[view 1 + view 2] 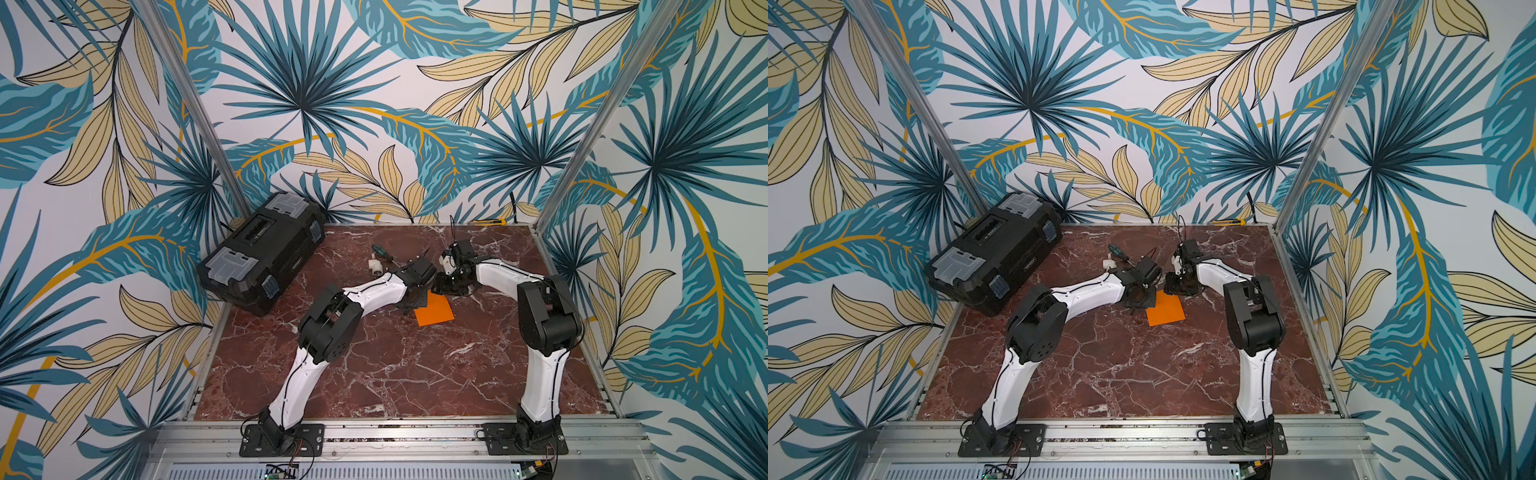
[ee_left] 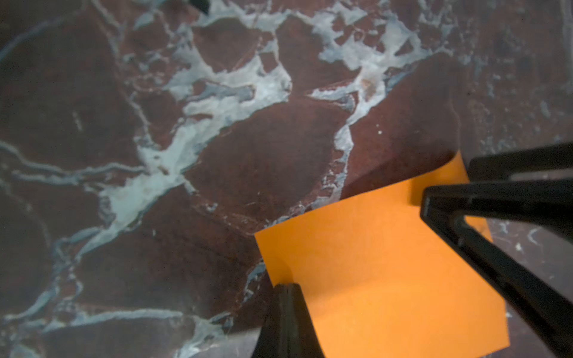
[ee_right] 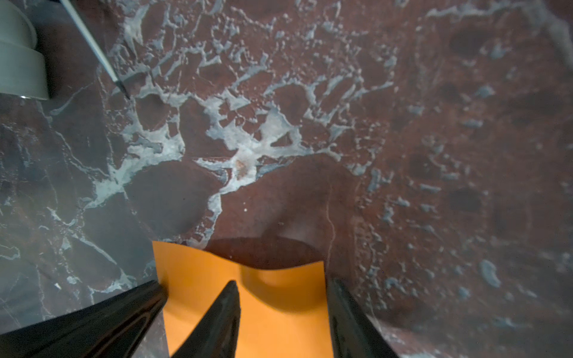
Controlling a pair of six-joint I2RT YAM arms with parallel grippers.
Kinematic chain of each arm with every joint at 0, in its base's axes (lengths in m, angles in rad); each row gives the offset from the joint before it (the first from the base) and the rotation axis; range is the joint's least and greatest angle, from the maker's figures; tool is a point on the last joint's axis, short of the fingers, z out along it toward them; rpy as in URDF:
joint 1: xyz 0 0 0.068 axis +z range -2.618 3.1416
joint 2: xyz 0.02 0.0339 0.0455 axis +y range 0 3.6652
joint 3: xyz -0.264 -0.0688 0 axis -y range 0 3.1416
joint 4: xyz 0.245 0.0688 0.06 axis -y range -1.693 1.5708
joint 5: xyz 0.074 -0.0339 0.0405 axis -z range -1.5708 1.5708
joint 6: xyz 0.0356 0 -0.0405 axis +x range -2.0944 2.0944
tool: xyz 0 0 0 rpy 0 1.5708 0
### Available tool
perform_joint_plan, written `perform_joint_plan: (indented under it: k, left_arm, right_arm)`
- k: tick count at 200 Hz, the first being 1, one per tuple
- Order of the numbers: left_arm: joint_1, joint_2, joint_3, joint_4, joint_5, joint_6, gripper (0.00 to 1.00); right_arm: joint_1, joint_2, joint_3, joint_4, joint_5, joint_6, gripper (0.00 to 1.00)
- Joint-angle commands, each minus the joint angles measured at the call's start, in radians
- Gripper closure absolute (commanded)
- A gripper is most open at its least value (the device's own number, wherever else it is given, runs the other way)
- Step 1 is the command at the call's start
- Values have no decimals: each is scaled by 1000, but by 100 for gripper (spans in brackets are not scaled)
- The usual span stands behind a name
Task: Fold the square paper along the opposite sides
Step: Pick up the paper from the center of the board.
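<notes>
Near half of marble table [image 1: 407,374] lay open. Black toolbox [image 1: 262,257] blocked far left corner; white fitting [image 1: 376,268], screwdriver [image 1: 381,252] lay just beyond left gripper [image 2: 286,293].

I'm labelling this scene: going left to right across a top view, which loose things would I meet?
toolbox → white fitting → paper → yellow knife

Black toolbox [image 1: 262,253], screwdriver [image 1: 379,251], marble table [image 1: 415,365]
</notes>
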Motion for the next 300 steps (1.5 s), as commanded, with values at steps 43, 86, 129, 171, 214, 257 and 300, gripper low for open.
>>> perform_joint_plan:
  k: [43,86,129,171,214,257,300]
  left_arm:
    - [-4,108,-28,-102,-14,11,100]
    - [-4,108,-25,-105,-14,15,100]
    - [-4,110,-23,-106,-15,17,100]
    - [-4,107,-24,-101,-44,18,100]
    - [-5,68,-45,-36,-61,24,100]
    - [-3,-98,-19,-12,-180,106,67]
    - [13,-391,-83,66,-266,246,43]
  right_arm:
    - [6,7,-32,-74,-2,-3,49]
    - [6,-8,-42,-74,-36,-3,55]
    - [6,-30,-60,-73,-67,-14,64]
    - [6,-41,-60,-62,-97,-7,72]
    - [6,-80,-59,-61,-98,-6,74]
    - [5,-143,-53,-77,-95,-8,74]
    - [6,-247,-60,-117,-86,-20,75]
